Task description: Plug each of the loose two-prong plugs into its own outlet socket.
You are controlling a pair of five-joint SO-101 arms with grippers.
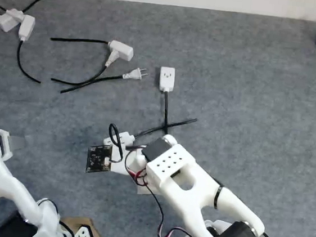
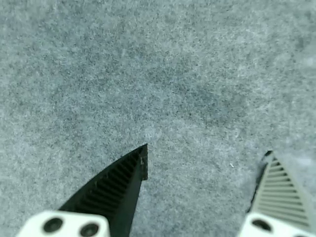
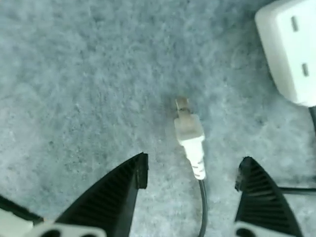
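right jaws standing open, straddling cord (image 3: 202, 207) of loose plug (image 3: 187, 131) lying just ahead on worktop (image 3: 74, 74), likely lining up for pinch on its body. socket (image 3: 291, 49) sitting near, 10 o'clock from that arm. left jaws hanging open over worktop.

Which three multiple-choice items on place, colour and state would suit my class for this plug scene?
1. The white two-prong plug lies: A) on the grey carpet near the white outlet socket; B) plugged into it; C) clamped in a gripper.
2. Its cord is: A) red; B) black; C) yellow.
3. The left gripper is: A) shut on a plug; B) shut on a cord; C) open.
Answers: A, prongs show bare; B, dark cord leaves it; C, fingers apart over carpet.
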